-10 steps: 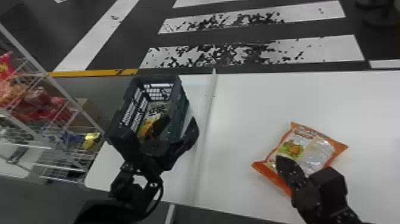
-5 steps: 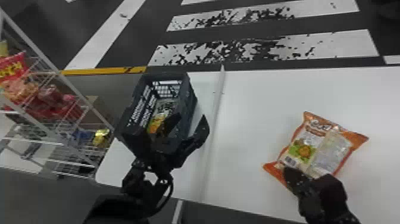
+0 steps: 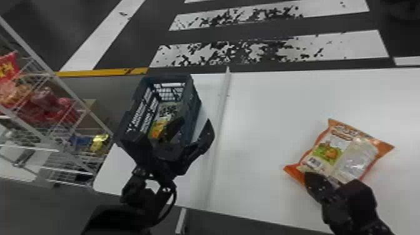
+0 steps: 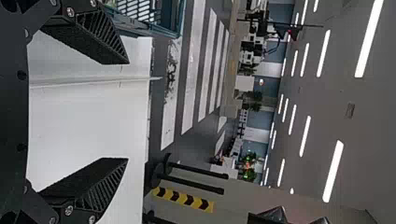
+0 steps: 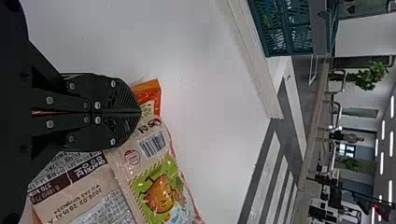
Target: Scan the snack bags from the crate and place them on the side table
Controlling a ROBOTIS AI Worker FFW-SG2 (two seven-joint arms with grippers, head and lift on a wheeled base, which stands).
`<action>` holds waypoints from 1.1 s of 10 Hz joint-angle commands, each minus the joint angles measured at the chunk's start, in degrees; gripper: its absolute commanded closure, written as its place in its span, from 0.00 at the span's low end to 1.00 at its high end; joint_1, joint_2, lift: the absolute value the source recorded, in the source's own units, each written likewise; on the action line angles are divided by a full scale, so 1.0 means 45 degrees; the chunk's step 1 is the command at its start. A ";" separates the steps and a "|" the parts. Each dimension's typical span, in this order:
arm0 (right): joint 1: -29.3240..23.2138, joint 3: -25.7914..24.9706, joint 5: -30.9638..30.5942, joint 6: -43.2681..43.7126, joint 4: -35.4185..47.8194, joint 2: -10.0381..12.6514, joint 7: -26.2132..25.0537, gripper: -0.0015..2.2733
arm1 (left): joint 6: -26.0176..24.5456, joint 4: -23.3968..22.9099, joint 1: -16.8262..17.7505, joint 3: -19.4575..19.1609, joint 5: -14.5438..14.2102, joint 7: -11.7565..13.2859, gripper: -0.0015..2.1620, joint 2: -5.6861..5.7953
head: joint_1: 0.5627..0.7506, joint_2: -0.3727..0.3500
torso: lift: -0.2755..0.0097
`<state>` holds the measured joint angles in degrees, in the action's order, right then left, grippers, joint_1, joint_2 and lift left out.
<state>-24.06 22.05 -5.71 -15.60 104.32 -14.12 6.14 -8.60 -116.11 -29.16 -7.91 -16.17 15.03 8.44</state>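
Orange bag and right gripper have shifted right together, farther from the rail. Leftmost, a wire rack holds red packs. Next, the crate has at least 1 yellow pack inside; left gripper hangs over its near end, 2 jaws spread, holding nothing. The rail stands between crate and orange bag. Right gripper's jaws are clenched on that bag's near-left edge, over the white table.

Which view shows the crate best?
Head view: it looks down into the crate, with a snack bag inside, though the left fingers cover part of it. Left wrist view: a cut-off corner. Right wrist view: a cut-off section of latticed side.
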 commanded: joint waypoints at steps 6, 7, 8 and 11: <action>0.0737 0.0295 0.0194 -0.0938 0.1036 0.0324 0.0081 0.99 | 0.0004 -0.0097 -0.0004 0.0117 0.0000 0.0000 0.07 0.0000 | 0.70 0.90 | 0.68; 0.1226 0.0510 0.0194 -0.1212 0.0665 0.0363 0.0081 0.99 | 0.0004 -0.0136 -0.0023 0.0117 0.0000 0.0000 0.07 0.0000 | 0.70 0.90 | 0.68; 0.1714 0.0706 0.0155 -0.1641 0.0333 0.0383 0.0081 0.99 | 0.0004 -0.0155 -0.0043 0.0136 0.0000 0.0000 0.07 -0.0020 | 0.70 0.90 | 0.68; 0.3140 0.1155 -0.0177 -0.2462 -0.1014 0.0481 0.0002 0.99 | 0.0004 -0.0195 -0.0101 0.0156 0.0000 0.0000 0.07 -0.0020 | 0.70 0.90 | 0.68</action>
<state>-11.28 26.93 -6.16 -26.07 101.12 -12.14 6.17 -8.57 -116.96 -29.56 -7.21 -16.17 15.03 8.35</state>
